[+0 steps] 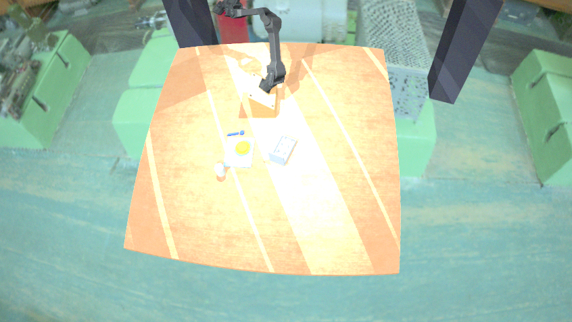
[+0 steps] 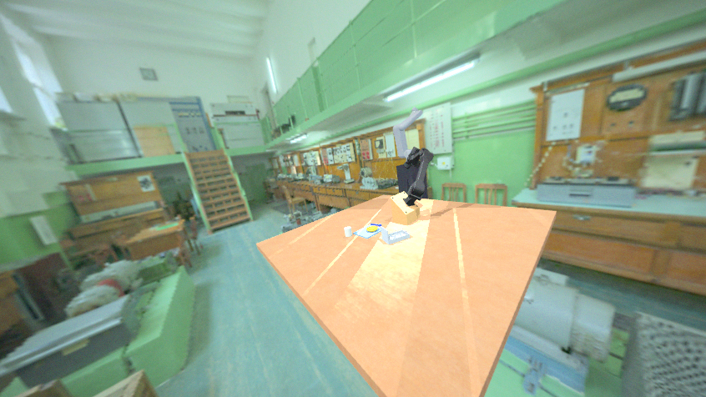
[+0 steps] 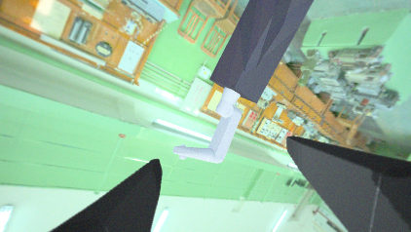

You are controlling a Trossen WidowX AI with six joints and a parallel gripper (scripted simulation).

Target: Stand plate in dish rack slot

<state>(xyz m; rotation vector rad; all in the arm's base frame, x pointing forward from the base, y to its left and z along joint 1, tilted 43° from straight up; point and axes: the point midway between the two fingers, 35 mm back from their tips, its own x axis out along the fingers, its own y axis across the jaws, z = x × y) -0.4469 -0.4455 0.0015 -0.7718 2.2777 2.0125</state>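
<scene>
One yellow plate (image 1: 242,148) (image 2: 372,228) lay outside the rack (image 1: 276,157) (image 2: 385,234), toward the worktop's (image 1: 339,244) (image 2: 434,315) arm-side edge; the wide-open tool (image 1: 217,7) (image 2: 410,157) (image 3: 223,152) held nothing.

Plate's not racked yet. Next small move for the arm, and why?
Probably swing the open gripper back over the table, toward the yellow plate. It hangs beyond the table edge, with nothing between its fingers, while the plate lies flat beside the dish rack.

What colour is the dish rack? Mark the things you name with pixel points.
Pale blue-grey; the top view shows the rack (image 1: 277,157) (image 2: 396,238) best.
</scene>
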